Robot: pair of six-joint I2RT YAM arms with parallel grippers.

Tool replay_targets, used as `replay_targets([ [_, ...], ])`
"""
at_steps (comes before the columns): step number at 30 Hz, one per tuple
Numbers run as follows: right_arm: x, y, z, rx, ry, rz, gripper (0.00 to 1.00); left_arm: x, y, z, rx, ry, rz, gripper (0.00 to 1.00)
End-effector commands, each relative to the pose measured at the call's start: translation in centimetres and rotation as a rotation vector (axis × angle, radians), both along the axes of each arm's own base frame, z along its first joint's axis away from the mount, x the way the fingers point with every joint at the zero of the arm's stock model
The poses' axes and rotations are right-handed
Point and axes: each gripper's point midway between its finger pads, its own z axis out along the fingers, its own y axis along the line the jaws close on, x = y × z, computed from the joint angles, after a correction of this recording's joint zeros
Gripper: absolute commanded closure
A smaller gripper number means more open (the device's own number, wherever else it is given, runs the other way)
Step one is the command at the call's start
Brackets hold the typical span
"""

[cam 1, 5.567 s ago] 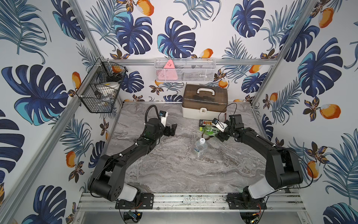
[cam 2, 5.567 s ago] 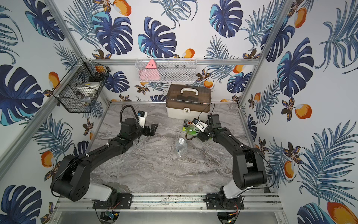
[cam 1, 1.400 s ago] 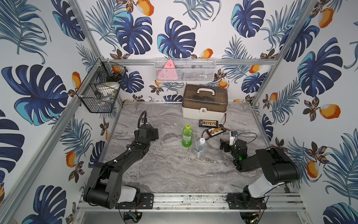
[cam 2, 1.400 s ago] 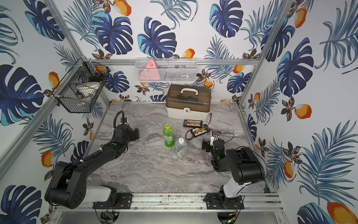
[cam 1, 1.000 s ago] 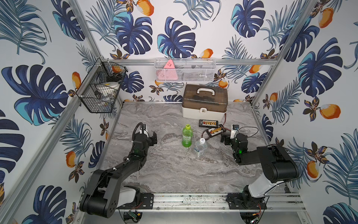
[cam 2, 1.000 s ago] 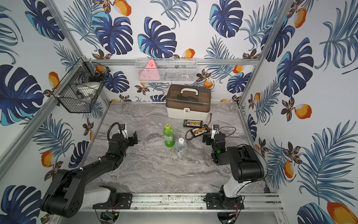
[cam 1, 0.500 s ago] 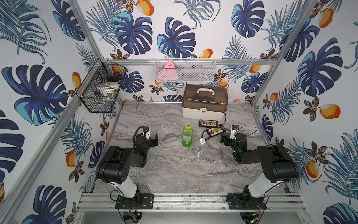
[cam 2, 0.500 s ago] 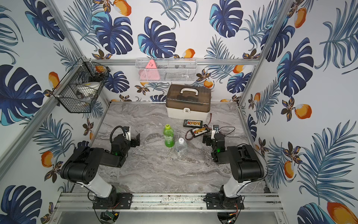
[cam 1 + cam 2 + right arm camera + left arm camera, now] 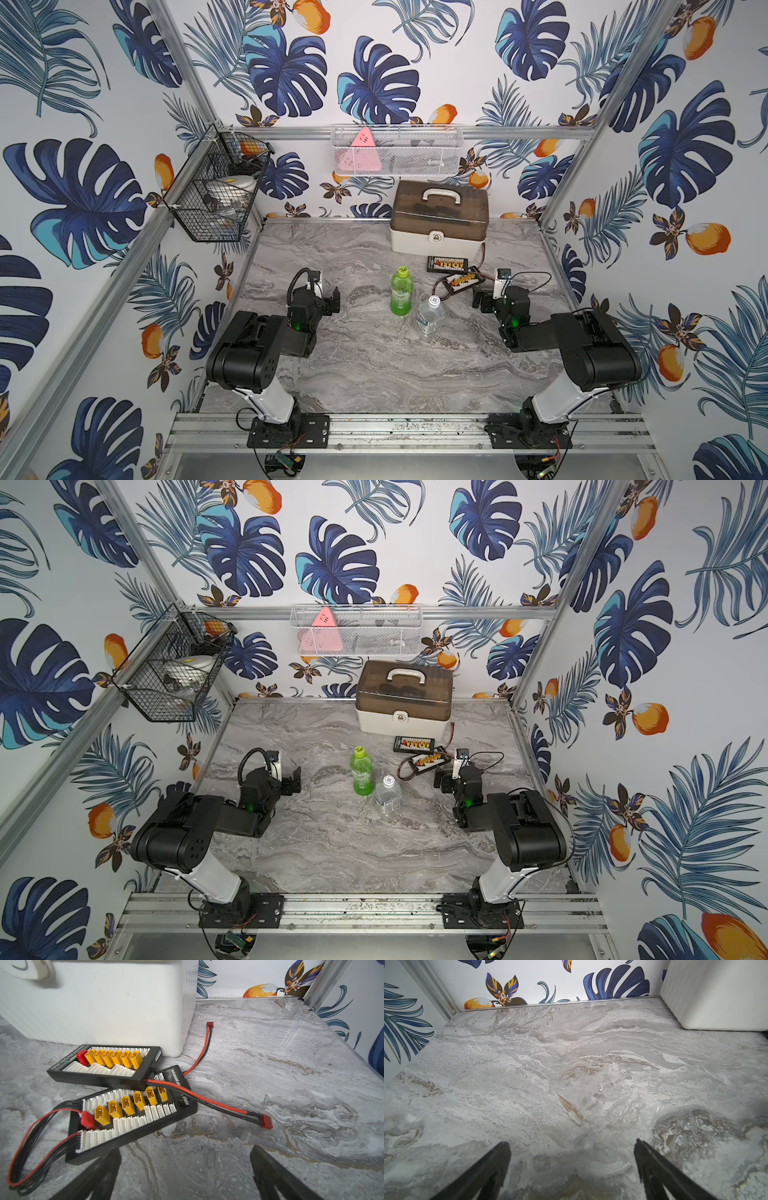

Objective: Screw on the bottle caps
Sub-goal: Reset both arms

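Both bottles stand upright mid-table in both top views. The taller green bottle (image 9: 402, 293) (image 9: 361, 779) carries a yellow-green cap (image 9: 402, 272) (image 9: 359, 753). Close beside it, the shorter clear bottle (image 9: 430, 318) (image 9: 388, 800) carries a whitish cap (image 9: 434, 300) (image 9: 388, 780). My left gripper (image 9: 324, 294) (image 9: 286, 777) (image 9: 572, 1145) sits low to the left of the bottles, open and empty over bare marble. My right gripper (image 9: 492, 296) (image 9: 451, 778) (image 9: 185, 1151) sits to their right, open and empty. Neither wrist view shows a bottle.
A white case with a brown lid (image 9: 438, 220) stands at the back. Two black charging boards (image 9: 108, 1064) (image 9: 128, 1113) with red-black leads (image 9: 207, 1101) lie just ahead of my right gripper. A black wire basket (image 9: 216, 199) hangs on the left wall.
My left arm has folded back toward its base, its gripper staying left of the bottles. The right arm has folded back too, and the green bottle, which lay on its side by the boards, now stands upright; the clear bottle has hardly moved. Both grippers stay open.
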Motion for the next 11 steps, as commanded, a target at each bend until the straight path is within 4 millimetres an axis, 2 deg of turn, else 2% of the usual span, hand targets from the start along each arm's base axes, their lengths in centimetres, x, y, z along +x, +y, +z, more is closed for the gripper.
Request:
replay_targets([
  [1,0.23,-0.14,0.37,-0.007,-0.013,-0.006,0.00,0.14,0.24,0.56,0.006,-0.024,0.014,0.01],
  [11,0.31,-0.34,0.30,0.000,-0.006,-0.010,0.00,0.15,0.24,0.56,0.006,-0.023,0.014,0.01],
])
